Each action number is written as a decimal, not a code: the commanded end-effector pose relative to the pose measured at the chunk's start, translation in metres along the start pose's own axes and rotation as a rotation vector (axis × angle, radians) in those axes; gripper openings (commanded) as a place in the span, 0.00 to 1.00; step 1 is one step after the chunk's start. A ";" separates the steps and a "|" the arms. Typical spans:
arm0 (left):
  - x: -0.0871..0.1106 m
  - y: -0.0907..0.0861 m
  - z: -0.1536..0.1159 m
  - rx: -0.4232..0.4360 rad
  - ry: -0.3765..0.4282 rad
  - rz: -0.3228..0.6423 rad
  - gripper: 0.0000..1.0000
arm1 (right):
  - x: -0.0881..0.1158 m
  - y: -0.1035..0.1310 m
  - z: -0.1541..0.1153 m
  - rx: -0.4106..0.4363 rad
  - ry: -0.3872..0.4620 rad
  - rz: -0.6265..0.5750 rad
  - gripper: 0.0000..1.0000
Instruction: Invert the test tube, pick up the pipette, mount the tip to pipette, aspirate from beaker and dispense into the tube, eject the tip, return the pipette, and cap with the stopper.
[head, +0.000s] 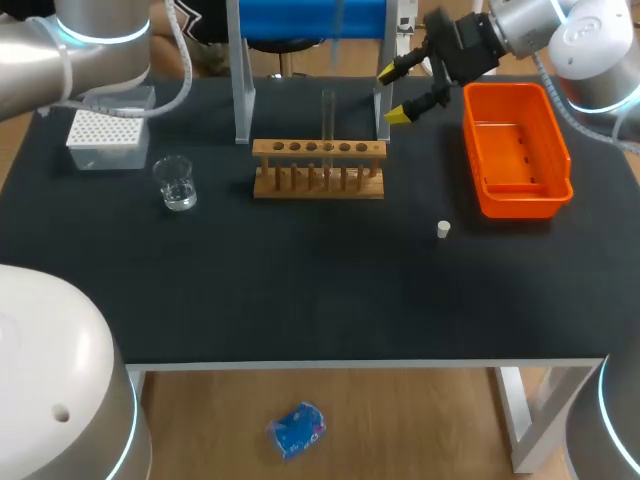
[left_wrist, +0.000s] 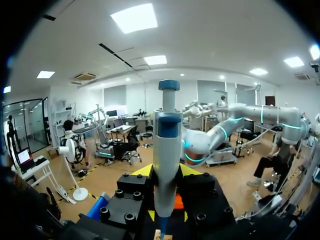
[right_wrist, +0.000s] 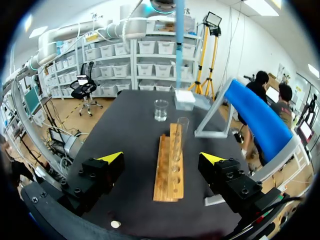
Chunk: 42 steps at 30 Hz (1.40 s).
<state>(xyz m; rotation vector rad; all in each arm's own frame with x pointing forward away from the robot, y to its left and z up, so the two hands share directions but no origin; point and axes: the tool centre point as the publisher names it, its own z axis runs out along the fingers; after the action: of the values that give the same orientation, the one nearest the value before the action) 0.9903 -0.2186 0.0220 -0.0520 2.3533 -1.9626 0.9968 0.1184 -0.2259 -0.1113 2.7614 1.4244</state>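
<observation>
Pipette (left_wrist: 167, 135): clamped upright in our left claw (left_wrist: 167, 172); we judge it light and rigid, so keep the mid-barrel hold.
Right claw (head: 394, 94): fingers apart, empty, 2 o'clock of rack (head: 318, 168).
Test tube (head: 328, 115): upright in rack; glass, likely fragile and slippery.

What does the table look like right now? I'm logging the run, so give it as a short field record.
test tube: upright in wooden rack
pipette: held in left jaws
right jaws: open, empty, behind rack's right end
beaker: left of rack
tip box: behind beaker
stopper: loose on table, in front of orange bin
</observation>
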 end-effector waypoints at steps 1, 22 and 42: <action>0.030 -0.007 0.001 0.023 -0.008 0.007 0.00 | 0.017 0.013 -0.018 -0.047 -0.038 -0.032 1.00; 0.144 0.019 0.017 0.011 0.017 0.036 0.00 | 0.140 0.048 -0.052 -0.357 -0.016 -0.083 1.00; 0.164 0.038 0.019 0.020 0.043 0.023 0.00 | 0.173 0.048 -0.043 -0.435 0.000 -0.029 1.00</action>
<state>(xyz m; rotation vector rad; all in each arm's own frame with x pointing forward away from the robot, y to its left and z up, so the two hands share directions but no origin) 0.8297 -0.2424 -0.0245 0.0188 2.3511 -1.9946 0.8224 0.1032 -0.1725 -0.1636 2.3911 1.9918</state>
